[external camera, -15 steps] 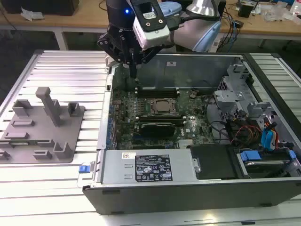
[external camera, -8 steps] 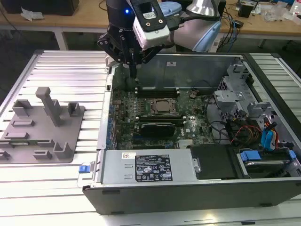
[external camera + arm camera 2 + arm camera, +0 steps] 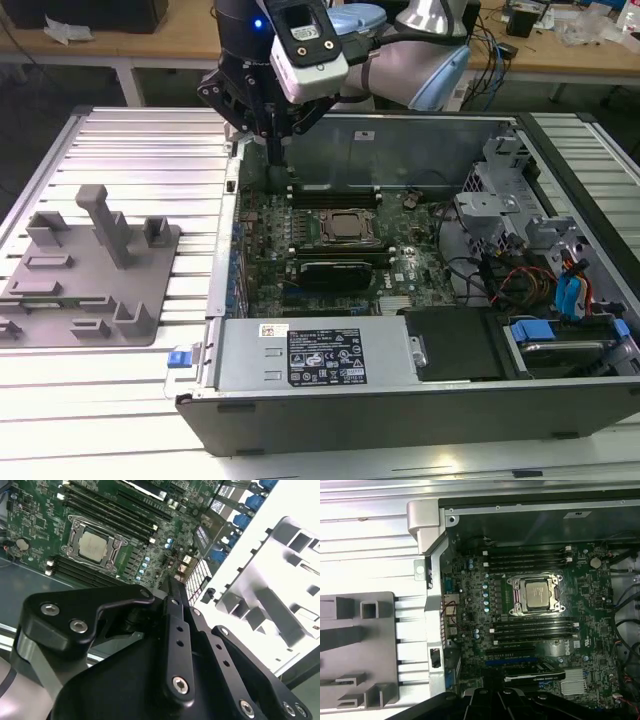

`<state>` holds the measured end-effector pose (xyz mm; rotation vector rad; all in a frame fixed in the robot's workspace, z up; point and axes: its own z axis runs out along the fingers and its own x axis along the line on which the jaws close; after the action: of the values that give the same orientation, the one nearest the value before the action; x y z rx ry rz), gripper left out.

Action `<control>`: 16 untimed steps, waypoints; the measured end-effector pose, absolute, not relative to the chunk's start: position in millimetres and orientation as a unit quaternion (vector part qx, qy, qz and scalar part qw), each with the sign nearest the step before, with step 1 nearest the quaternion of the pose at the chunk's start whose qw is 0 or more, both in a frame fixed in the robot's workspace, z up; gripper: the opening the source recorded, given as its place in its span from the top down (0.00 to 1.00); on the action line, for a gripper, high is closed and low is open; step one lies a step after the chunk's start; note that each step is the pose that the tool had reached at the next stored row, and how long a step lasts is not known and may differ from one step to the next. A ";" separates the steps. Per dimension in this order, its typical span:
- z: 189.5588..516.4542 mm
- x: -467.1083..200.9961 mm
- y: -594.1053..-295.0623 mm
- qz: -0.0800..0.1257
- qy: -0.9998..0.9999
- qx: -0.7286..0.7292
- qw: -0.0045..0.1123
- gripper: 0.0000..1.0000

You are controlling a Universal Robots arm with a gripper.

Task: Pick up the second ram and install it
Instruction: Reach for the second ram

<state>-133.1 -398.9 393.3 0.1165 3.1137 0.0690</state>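
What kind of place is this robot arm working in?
Probably a robotics lab or test workshop. An opened computer case sits on a slotted metal table beside a grey parts fixture, and wooden workbenches strewn with cables stand behind the arm.

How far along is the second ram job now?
Done: nothing certain; the memory slots beside the CPU socket look dark, and I cannot tell if a stick sits there. In hand: the gripper hangs over the motherboard at its far edge, on the exterior view's left; it is shut and holds nothing. Left: seating cannot be confirmed.
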 end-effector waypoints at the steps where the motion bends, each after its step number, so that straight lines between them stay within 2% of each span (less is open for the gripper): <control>1: 393.3 -135.0 -398.9 0.022 0.999 0.037 0.013 0.92; 16: 393.2 -182.1 -398.9 0.022 0.999 0.037 0.013 0.92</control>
<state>-182.1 -398.9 393.2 0.1165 3.1133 0.0692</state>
